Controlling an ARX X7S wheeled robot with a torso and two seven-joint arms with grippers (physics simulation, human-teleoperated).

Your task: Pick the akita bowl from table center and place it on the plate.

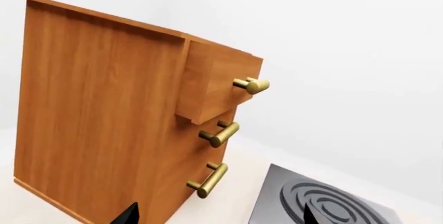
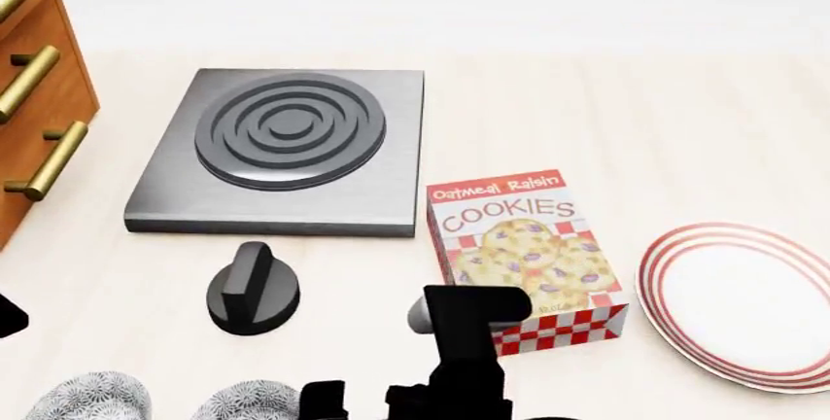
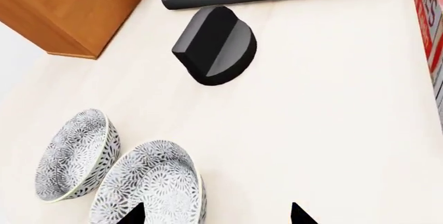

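Akita bowl [image 3: 155,185]: speckled grey-black on white, upright, 2 alike side by side. Right end effector [image 3: 216,214] fingers apart, empty above it.

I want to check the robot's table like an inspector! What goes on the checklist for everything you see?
Surface: pale wooden table, looks flat.
Job's things: two speckled akita bowls side by side at the near edge, apart from the plate, which lies at the far right with nothing on it.
Clutter: cookie box between bowls and plate; black knob; grey burner slab.
Grippers: right pincer hovers near one bowl, tips apart, holding nothing; left pincer faces the drawer cabinet, tips apart, holding nothing.
Cables: nothing seen.
Surroundings: wooden drawer cabinet with brass handles at the left, top drawer pulled out; plain white wall behind.
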